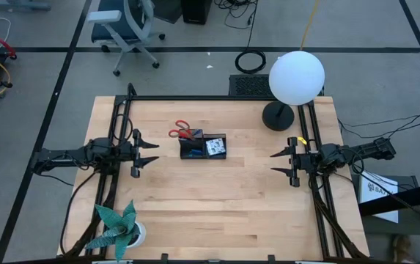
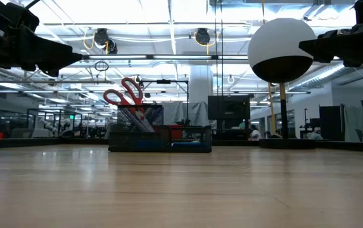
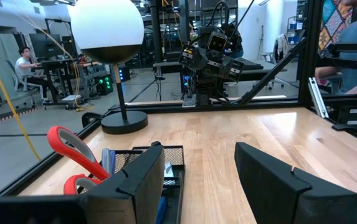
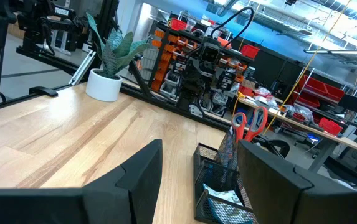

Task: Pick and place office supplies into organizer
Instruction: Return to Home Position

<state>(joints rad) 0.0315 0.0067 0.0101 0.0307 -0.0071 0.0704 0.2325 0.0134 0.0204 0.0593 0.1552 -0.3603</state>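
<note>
Over the table's left side: left gripper [image 1: 153, 152], held above the wood, fingers partly open with nothing between them; it points toward the table centre.
Over the table's right side: right gripper [image 1: 273, 162], also above the wood, fingers parted and empty; it faces the left gripper across the table.
Left wrist view: left gripper [image 3: 200, 180] shows bare wood in the gap between its fingers; the organizer sits just beyond one finger.
Right wrist view: right gripper [image 4: 200, 180] shows the same open gap; the organizer's corner lies just ahead of it.
Organizer [image 1: 214, 136]: black mesh tray standing on the table [image 1: 217, 205] between the two grippers, nearer the left one and toward the far edge; it touches neither gripper.
Scissors [image 1: 184, 133]: blades down in the organizer's end compartment on the left arm's side, red handles up and leaning out over the rim.
Pens [image 1: 193, 153]: blue, in the same end as the scissors; number cannot be told.
Notepad [image 1: 215, 148]: blue-and-white face up, lying flat in the compartment at the right arm's end.
Lamp [image 1: 296, 77]: white globe on a round black base, at the far right corner, well apart from the organizer.
Plant [image 1: 118, 227]: teal leaves in a white pot, at the near left corner.
</note>
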